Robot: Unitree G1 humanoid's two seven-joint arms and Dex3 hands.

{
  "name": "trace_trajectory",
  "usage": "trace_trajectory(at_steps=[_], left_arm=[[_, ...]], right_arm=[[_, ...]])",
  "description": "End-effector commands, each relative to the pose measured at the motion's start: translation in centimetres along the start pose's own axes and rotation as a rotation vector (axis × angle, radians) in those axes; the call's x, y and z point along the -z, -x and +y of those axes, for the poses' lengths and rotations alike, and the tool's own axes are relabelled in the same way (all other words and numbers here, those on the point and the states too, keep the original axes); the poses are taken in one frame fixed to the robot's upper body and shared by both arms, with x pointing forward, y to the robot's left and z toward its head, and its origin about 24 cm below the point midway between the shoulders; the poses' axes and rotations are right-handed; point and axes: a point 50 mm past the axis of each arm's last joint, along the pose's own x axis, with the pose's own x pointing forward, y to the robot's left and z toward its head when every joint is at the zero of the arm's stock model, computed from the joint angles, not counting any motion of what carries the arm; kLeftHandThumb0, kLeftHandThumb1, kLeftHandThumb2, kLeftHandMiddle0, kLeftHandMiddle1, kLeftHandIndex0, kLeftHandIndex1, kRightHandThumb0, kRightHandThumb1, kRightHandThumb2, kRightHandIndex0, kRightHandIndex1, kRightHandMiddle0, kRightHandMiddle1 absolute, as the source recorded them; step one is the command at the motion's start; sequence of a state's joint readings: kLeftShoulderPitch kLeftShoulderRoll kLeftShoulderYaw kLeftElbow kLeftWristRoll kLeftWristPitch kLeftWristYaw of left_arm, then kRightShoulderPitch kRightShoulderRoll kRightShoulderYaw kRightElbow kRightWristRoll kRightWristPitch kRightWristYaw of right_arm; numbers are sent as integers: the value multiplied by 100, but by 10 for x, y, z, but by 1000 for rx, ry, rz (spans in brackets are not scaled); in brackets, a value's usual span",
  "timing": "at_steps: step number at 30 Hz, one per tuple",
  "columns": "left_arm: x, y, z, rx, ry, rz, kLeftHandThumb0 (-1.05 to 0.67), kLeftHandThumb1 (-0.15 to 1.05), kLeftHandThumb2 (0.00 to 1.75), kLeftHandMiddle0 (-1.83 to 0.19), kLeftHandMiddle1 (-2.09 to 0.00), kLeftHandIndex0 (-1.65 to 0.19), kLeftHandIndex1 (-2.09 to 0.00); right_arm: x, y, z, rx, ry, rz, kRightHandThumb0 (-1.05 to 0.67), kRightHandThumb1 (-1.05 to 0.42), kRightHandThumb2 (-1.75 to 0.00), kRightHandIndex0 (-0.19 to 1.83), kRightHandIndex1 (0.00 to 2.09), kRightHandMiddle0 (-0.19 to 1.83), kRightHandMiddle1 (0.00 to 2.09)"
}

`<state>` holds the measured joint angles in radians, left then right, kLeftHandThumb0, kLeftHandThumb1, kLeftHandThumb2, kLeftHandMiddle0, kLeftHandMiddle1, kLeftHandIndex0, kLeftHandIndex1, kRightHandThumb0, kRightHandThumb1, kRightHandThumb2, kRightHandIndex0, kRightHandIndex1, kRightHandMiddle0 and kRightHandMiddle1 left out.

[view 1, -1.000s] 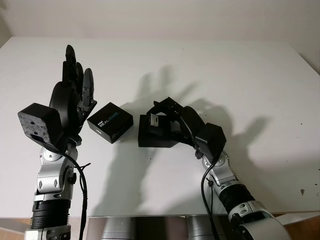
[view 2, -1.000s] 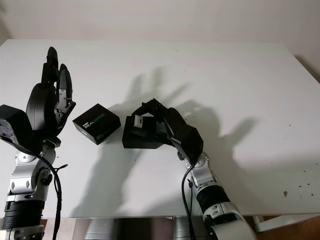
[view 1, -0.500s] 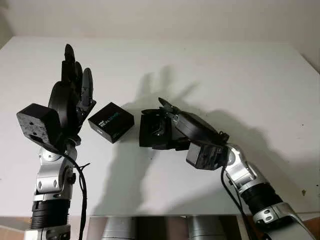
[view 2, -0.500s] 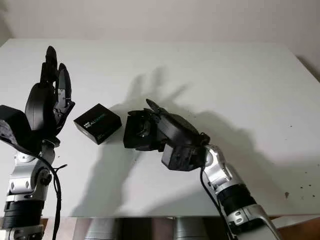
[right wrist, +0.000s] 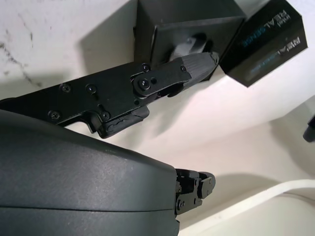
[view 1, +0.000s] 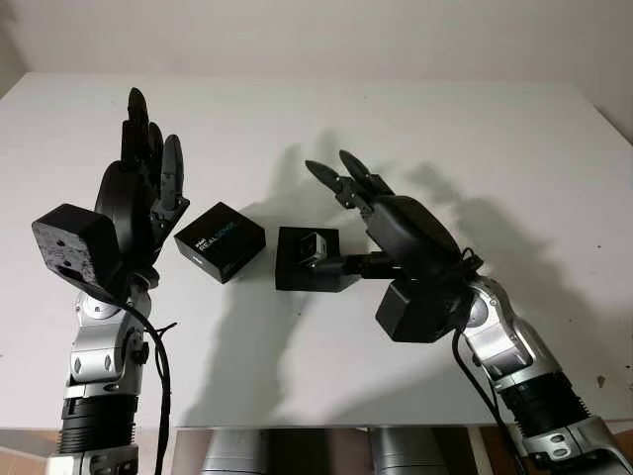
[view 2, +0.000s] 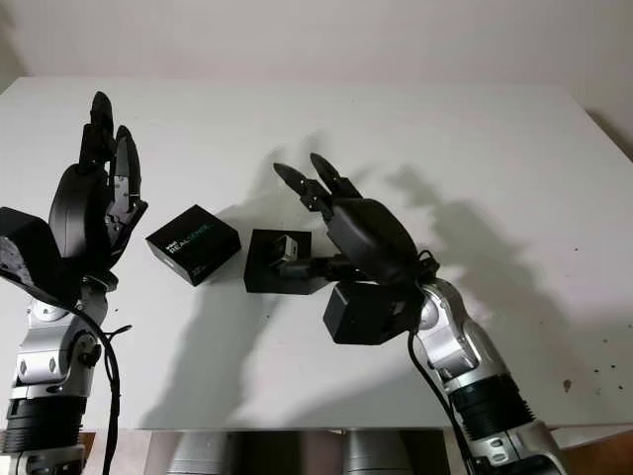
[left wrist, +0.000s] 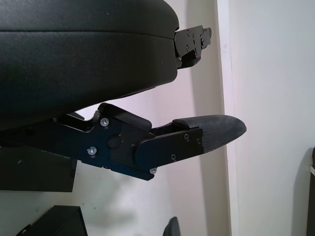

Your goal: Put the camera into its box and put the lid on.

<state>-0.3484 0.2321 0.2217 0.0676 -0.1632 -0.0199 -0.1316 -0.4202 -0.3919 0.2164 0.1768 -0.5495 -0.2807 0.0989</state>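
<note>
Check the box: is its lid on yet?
Off. The box is open with the camera inside; the lid lies beside it.

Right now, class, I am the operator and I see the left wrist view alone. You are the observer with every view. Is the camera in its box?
Observer: Yes. The camera sits in the open box on the table.
Operator: Where is the lid?
Observer: The lid lies on the table beside the box, a little apart from it, on the side of the left hand, which is raised and open.
Operator: And the right hand?
Observer: The right hand is open just beside the box, holding nothing, with one finger reaching in toward the camera.
</note>
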Motion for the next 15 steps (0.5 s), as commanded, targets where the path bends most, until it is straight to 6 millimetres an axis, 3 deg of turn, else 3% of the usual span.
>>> trace_trajectory(at_steps=[1,7,8,9,10,11,12,14,15], left_arm=[[-4,-2,-1,8,-12,-14,-68,105,63,19,0,19,0],[-2,-2,-4,6,-4,-11,-68,105,63,19,0,19,0],[-1,-2,-4,6,-3,-10,-68,105,63,19,0,19,0],[-1,-2,-5,7,-4,-7,-69,105,63,19,0,19,0],[0,-2,-6,7,-4,-7,-69,105,63,19,0,19,0],[0,-2,-7,8,-4,-6,-70,105,63,19,0,19,0],[0,-2,-8,8,-4,-6,-70,105,63,19,0,19,0],[1,-3,-10,4,5,-6,-70,105,63,19,0,19,0],[1,-3,-12,3,11,-5,-69,105,63,19,0,19,0]], right_arm=[[-9,-7,-24,31,18,-42,-65,-95,-4,22,19,19,16],[-19,-17,-55,0,63,-87,-69,-90,-4,44,28,31,20],[-21,-19,-59,-8,78,-95,-69,-88,-4,45,34,33,21],[-23,-22,-63,-25,110,-103,-70,-88,-5,32,62,38,27],[-25,-24,-66,-41,144,-107,-70,-88,-5,20,84,40,42],[-26,-25,-68,-58,176,-107,-71,-88,-5,12,96,33,73],[-26,-26,-69,-68,196,-105,-72,-89,-5,9,92,21,112],[-27,-28,-68,-101,234,-108,-73,-90,-5,10,80,10,140],[-27,-29,-67,-127,257,-110,-75,-92,-6,14,57,8,125]])
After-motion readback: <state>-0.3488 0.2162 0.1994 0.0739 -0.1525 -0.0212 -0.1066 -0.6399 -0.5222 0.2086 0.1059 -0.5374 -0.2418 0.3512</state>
